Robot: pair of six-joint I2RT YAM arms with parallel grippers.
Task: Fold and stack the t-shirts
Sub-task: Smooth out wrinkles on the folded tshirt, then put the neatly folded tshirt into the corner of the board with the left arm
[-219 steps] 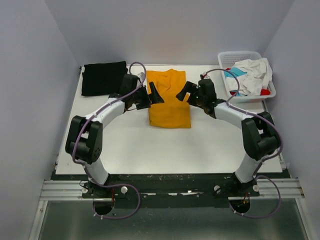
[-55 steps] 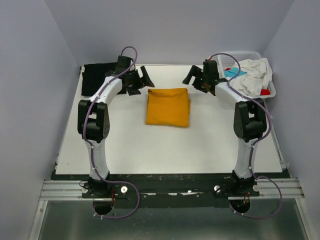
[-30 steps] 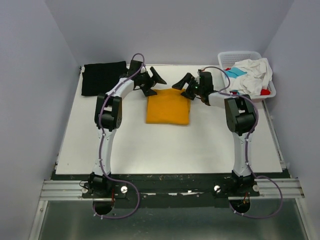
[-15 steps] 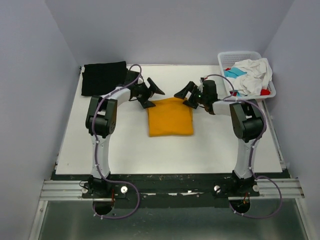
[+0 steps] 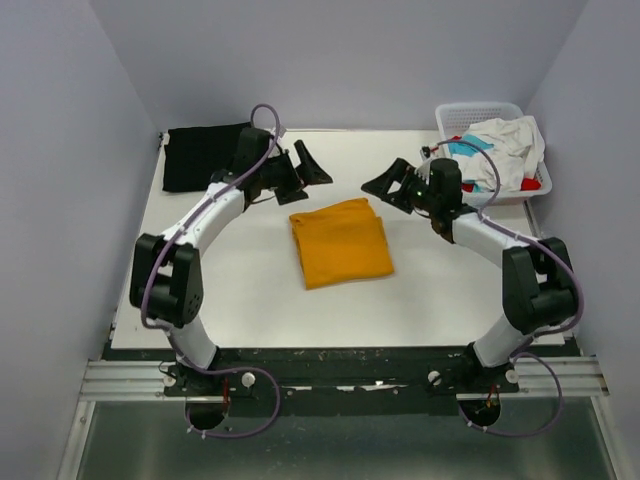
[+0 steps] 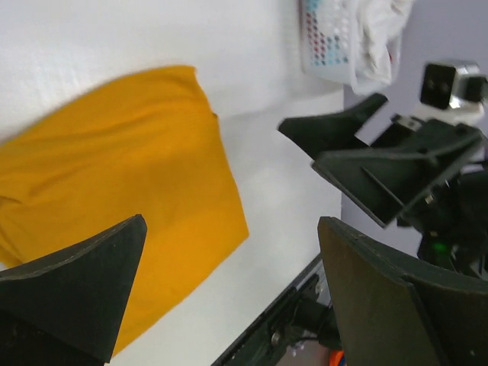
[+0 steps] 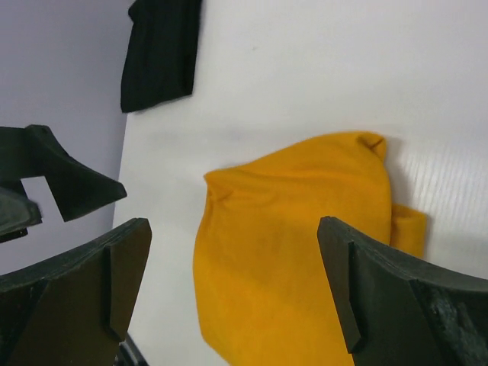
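The mustard-orange t-shirt (image 5: 340, 243) lies folded into a small rectangle on the middle of the white table, turned slightly askew; it also shows in the left wrist view (image 6: 114, 191) and the right wrist view (image 7: 297, 252). A folded black t-shirt (image 5: 205, 155) lies at the far left corner, also in the right wrist view (image 7: 162, 49). My left gripper (image 5: 308, 168) is open and empty, above the table just beyond the orange shirt's far left corner. My right gripper (image 5: 388, 186) is open and empty, beyond its far right corner. White, teal and red shirts (image 5: 505, 150) are heaped in the basket.
The white lattice basket (image 5: 463, 113) stands at the far right corner of the table (image 5: 250, 300); it shows in the left wrist view (image 6: 328, 42) too. Grey walls close in the table on three sides.
Both grippers have pulled back from the orange shirt's far edge and stand open. The folded shirt has slid nearer and rotated a little counterclockwise.
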